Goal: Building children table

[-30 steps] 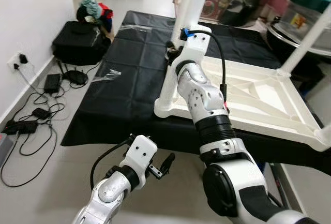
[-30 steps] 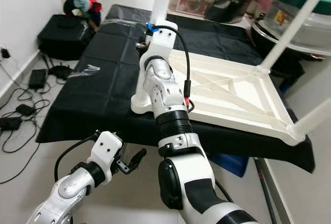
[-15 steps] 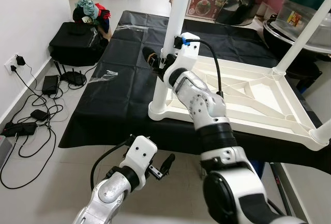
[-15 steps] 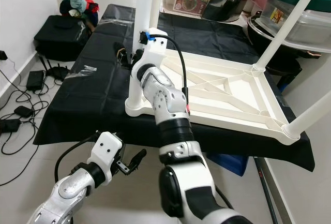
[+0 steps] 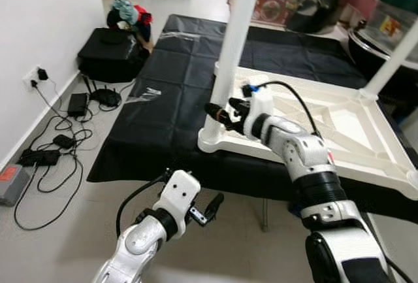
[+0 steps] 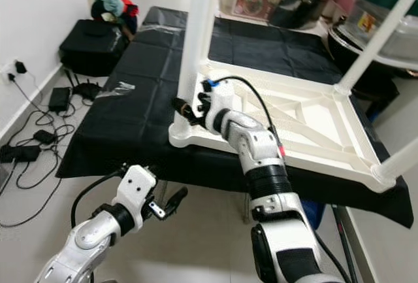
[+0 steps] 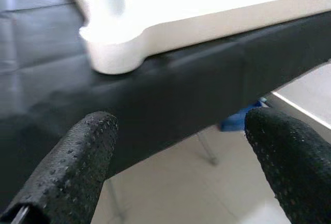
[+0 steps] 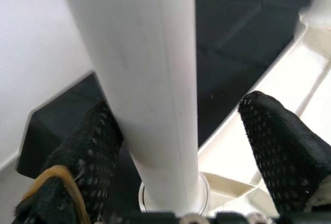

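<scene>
Across the middle of the left eye view you have the white children's table (image 5: 326, 123) lying upside down on the black-draped surface (image 5: 163, 100), its legs pointing up. Your right gripper (image 5: 225, 114) sits at centre frame against the near-corner table leg (image 5: 235, 48), low down by its socket. Your left gripper (image 5: 208, 208) hangs at lower centre, below the surface edge, over the floor (image 5: 78, 231). Cables and adapters (image 5: 59, 139) lie at left by the wall, with a black bag (image 5: 111, 54) at upper left.

From the left wrist view, your jaws stand wide apart, holding nothing, with the table's corner (image 7: 111, 53) at upper left on the black cloth.

From the right wrist view, the leg (image 8: 150, 79) runs down the centre; one finger (image 8: 88, 157) touches it at lower left, the other (image 8: 279, 136) stands clear at right, so the jaws are wide and not clamped.
</scene>
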Tool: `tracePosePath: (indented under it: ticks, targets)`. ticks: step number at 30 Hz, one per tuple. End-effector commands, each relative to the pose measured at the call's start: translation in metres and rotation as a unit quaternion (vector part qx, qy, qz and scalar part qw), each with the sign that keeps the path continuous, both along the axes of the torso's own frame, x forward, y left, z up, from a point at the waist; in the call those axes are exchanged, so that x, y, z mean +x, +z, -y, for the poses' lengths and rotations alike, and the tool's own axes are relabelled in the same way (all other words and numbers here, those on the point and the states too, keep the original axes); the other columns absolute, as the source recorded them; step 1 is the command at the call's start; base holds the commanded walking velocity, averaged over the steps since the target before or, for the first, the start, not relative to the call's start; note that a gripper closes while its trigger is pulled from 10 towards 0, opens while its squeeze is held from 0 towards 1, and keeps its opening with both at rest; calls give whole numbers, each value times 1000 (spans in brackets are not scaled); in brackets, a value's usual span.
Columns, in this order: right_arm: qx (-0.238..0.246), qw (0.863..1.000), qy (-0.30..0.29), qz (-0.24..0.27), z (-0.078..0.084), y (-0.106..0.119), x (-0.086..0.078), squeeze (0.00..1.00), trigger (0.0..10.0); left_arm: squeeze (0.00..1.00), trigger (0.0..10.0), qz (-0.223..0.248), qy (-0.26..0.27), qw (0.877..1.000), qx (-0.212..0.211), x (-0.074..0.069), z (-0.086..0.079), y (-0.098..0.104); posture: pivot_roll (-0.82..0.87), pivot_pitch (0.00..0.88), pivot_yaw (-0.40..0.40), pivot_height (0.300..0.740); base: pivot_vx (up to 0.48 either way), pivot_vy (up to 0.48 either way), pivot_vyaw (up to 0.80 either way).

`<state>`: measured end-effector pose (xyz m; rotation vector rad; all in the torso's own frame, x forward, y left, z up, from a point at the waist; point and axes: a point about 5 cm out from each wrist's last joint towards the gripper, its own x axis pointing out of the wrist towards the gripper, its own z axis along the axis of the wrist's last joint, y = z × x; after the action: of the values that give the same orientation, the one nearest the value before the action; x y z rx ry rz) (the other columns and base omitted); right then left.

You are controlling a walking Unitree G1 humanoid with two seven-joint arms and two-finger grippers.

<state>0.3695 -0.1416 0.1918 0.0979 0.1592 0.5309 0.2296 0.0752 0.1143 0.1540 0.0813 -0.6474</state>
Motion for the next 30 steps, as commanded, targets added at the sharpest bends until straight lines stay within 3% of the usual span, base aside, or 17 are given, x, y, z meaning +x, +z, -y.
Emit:
tracePosePath:
  ticks: [1, 3, 4, 7, 9, 11, 13, 16, 18, 21, 25, 30]
  targets:
    - [5, 1000, -20, 17, 28, -5, -8, 0, 10000, 0, 10000, -6, -3, 1000, 4, -1, 1, -3, 127, 47, -117, 740, 0, 0, 0]
    - [5, 1000, -20, 17, 28, -5, -8, 0, 10000, 0, 10000, -6, -3, 1000, 4, -1, 1, -3, 127, 47, -117, 740, 0, 0, 0]
    - [-14, 999, -35, 27, 39, -14, -16, 0, 10000, 0, 10000, -7, -2, 1000, 4, -1, 0, -3, 121, 49, -113, 740, 0, 0, 0]
    - [-24, 998, -51, 27, 44, -26, -26, 0, 10000, 0, 10000, -8, -2, 1000, 6, 0, 0, -4, 112, 46, -110, 740, 0, 0, 0]
    - [22, 999, -40, 11, 37, -39, -48, 0, 10000, 0, 10000, -11, -4, 1000, 8, 2, -1, -5, 112, 44, -102, 740, 0, 0, 0]
    - [29, 997, -59, 33, 35, -39, -55, 0, 10000, 0, 10000, -9, -5, 1000, 10, 2, -1, -5, 120, 40, -99, 740, 0, 0, 0]
    - [-32, 984, -151, 91, 43, -33, -60, 0, 10000, 0, 10000, -3, 1, 1000, 11, 3, -2, -4, 115, 41, -97, 740, 0, 0, 0]
    - [-63, 972, -193, 116, 45, -30, -65, 0, 10000, 0, 10000, 1, 8, 1000, 8, 4, -4, -2, 106, 39, -94, 740, 0, 0, 0]
    - [-75, 966, -208, 136, 39, -30, -77, 0, 10000, 0, 10000, 7, 17, 1000, 6, 6, -6, -1, 103, 31, -90, 740, 0, 0, 0]
    - [-75, 965, -211, 135, 34, -32, -82, 0, 10000, 0, 10000, 12, 21, 1000, 6, 7, -6, 0, 103, 28, -90, 740, 0, 0, 0]
    - [-90, 968, -206, 112, 13, -51, -95, 0, 10000, 0, 10000, 18, 28, 999, 9, 10, -6, 0, 109, 12, -83, 740, 0, 0, -800]
    - [-100, 969, -202, 100, 5, -61, -99, 0, 10000, 0, 10000, 19, 31, 999, 11, 11, -7, -1, 113, 1, -83, 740, 0, 0, -746]
